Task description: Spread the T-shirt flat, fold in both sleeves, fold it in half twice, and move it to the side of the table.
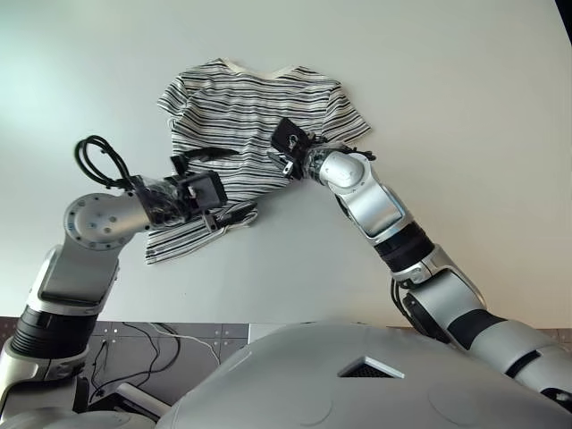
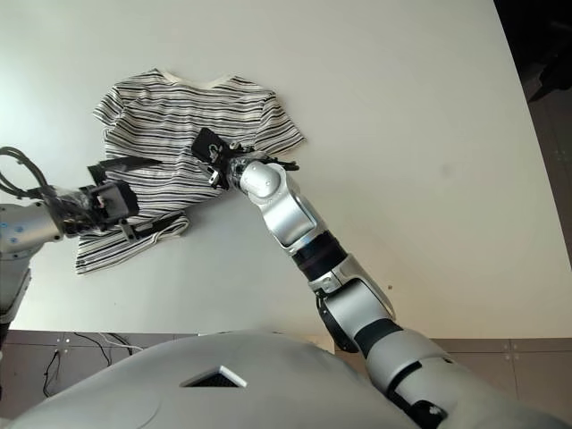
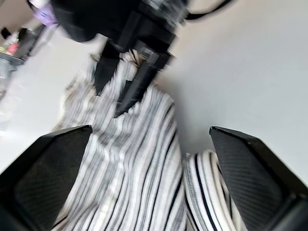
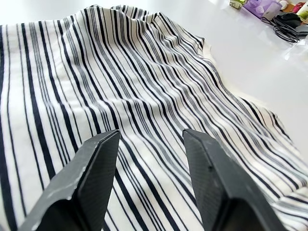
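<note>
A black-and-white striped T-shirt [image 1: 241,98] lies on the white table [image 1: 465,134], collar at the far side, both short sleeves out to the sides, its cloth somewhat wrinkled. The near hem runs slanted, with its left corner [image 1: 165,250] closest to me. My left gripper [image 1: 214,186] is over the shirt's near left part, open wide, with striped cloth [image 3: 139,163] showing between its fingers [image 3: 48,178]. My right gripper [image 1: 284,152] is over the shirt's near right part, also open, its fingers [image 4: 91,178] just above the fabric [image 4: 144,96].
Bare table stretches to the right of the shirt and along the near side [image 1: 295,277]. The table's front edge [image 1: 161,322] runs just below the left arm, with loose cables [image 1: 134,349] on the floor beyond it.
</note>
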Available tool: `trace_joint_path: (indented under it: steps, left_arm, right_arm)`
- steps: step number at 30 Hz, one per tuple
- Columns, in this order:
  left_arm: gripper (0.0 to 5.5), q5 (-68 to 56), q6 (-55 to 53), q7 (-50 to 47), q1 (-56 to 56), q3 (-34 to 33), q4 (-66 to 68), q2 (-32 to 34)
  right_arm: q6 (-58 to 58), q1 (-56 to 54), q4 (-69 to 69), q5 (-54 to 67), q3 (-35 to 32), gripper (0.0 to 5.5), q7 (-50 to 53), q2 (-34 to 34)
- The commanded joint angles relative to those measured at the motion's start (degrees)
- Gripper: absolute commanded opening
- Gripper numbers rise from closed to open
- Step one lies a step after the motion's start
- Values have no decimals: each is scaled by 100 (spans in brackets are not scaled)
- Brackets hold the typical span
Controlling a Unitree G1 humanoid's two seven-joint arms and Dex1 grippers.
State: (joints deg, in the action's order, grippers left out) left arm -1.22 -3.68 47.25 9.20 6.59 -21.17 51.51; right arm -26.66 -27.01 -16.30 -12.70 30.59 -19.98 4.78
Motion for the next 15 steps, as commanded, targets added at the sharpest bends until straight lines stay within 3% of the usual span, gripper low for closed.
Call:
trace_joint_path:
  steps: [1,9,15]
  left_arm:
    - [454,600,217,-150,-257,218,530,-46]
    - [454,30,42,-6,36,-297,-33,-116]
    - [454,1171,115,-479,-136,441,719,-448]
  right_arm:
    - [19,-349,-925,-69,-98,239,347,421]
    - [-1235,-934,-2434,387,-1229,239,1700,1182]
    - [-1385,-1112,-2504,631,-1219,239,1992,1358]
